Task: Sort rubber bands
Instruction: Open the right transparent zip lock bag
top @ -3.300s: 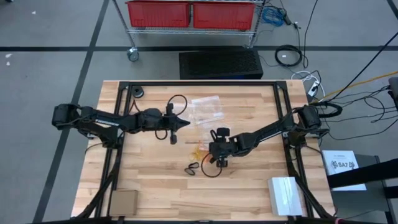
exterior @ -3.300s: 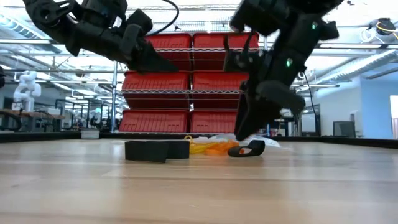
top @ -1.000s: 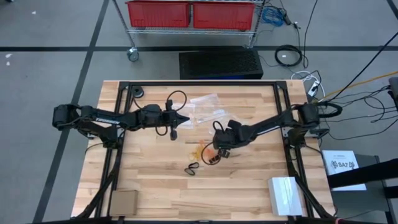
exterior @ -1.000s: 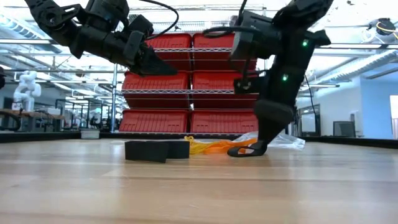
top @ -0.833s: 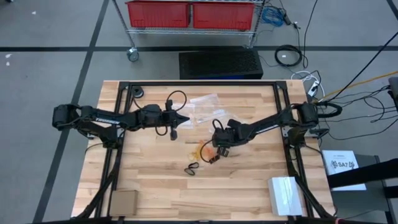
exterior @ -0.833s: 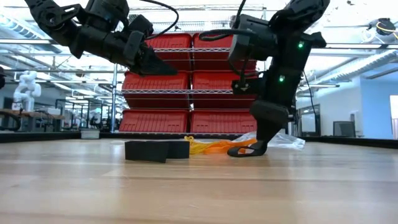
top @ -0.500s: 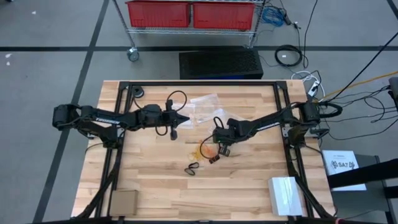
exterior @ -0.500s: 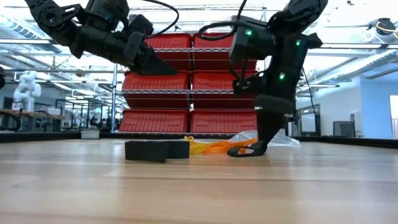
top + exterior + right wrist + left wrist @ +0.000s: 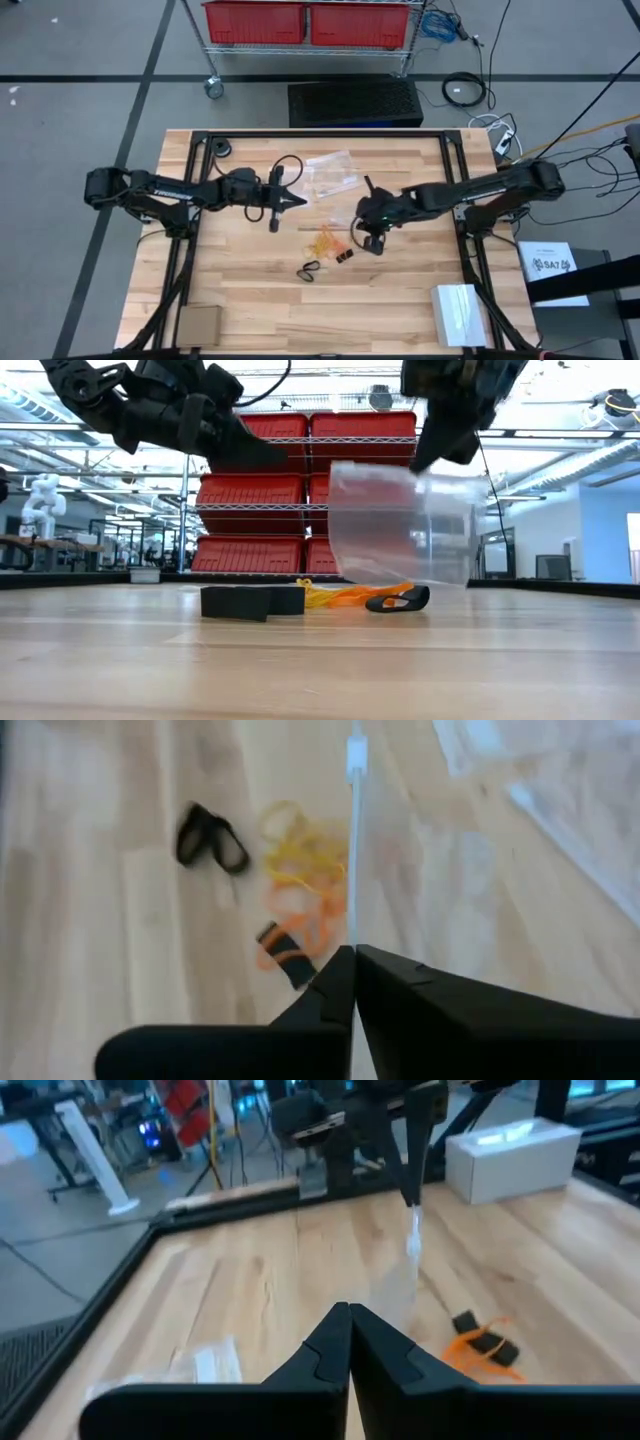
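Landmark: rubber bands (image 9: 327, 243), a loose orange, tan and black heap mid-table.

- Black pair (image 9: 308, 270): just nearer than the heap, apart from it.
- Right gripper (image 9: 371, 246): raised just beside the heap, jaws pinched on a clear plastic bag (image 9: 400, 525) hanging from them. Risk: slack bag swings, drags or scatters bands; thin film may slip free.
- Left gripper (image 9: 300, 203): beyond the heap, raised, jaws closed on nothing.
- More bags (image 9: 332, 172): farther still.

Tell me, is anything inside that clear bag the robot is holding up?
The clear bag hangs from the right tool, shut on its edge. Through the plastic only red bins behind show; no rubber bands visible inside. They lie on the table.
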Motion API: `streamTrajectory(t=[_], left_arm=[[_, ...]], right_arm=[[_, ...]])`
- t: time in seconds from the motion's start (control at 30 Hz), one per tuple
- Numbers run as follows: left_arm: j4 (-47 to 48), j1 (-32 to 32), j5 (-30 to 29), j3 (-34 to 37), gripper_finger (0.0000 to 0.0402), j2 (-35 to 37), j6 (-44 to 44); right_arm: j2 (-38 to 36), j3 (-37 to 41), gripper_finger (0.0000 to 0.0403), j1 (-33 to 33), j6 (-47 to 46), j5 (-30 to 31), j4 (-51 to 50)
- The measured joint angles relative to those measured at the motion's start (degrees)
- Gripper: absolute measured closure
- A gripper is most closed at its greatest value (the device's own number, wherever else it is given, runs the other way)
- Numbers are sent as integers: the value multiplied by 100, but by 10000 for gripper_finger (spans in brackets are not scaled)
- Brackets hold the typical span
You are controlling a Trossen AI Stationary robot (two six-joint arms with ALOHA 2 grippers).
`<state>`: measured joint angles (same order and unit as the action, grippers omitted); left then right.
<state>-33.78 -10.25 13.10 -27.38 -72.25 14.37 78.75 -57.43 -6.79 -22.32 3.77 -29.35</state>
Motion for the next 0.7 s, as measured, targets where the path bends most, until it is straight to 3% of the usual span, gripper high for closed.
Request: streamTrajectory(t=[0.43,0.7], left_arm=[[-302,408,483,-454,257,-626,-456],[-280,419,676,-774,244,-837,-811]], right_arm=[[-227,-2,403,-122,225,-85,557],[-224,-4,403,-124,258,-85,576]])
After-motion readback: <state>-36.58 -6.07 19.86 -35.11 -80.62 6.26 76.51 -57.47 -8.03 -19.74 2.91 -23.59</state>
